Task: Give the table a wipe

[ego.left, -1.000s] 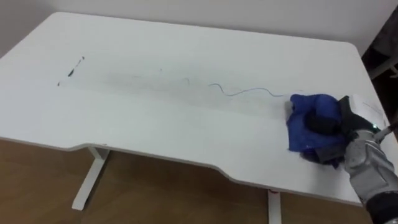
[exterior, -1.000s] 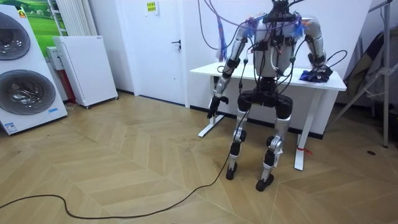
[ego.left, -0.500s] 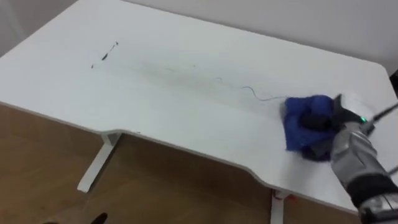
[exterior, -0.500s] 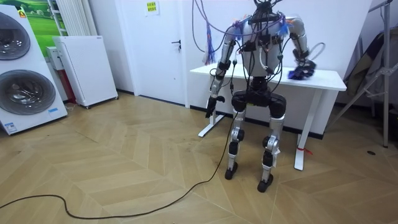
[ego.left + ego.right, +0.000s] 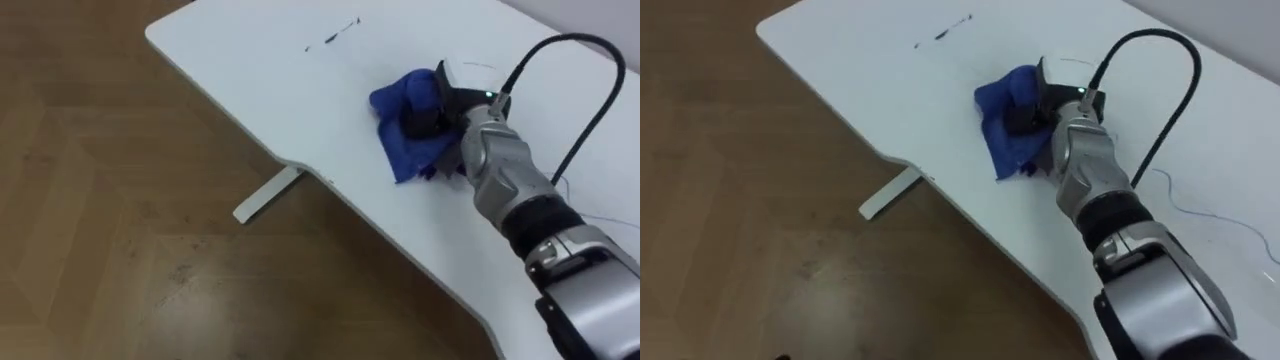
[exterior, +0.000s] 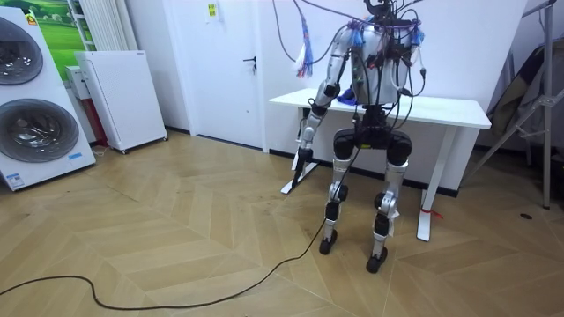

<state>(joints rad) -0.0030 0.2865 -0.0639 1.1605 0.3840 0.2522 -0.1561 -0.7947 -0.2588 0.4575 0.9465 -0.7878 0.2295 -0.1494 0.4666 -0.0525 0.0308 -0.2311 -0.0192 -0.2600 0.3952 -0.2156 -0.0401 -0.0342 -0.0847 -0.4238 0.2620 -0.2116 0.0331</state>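
The white table [image 5: 250, 60] carries a crumpled blue cloth [image 5: 395, 100] near its front edge, the right hand [image 5: 440, 100] clamped on it with curled fingers, the left hand [image 6: 302, 151] hanging beside the table, and a small dark mark [image 5: 335, 33] farther along its top.

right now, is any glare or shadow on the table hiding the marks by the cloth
Left eye view: the table is evenly lit, no glare; the dark mark beyond the blue cloth shows plainly; a soft shadow lies at the cloth's near edge under the right hand. Right eye view: same light, and a thin pen line shows faintly.
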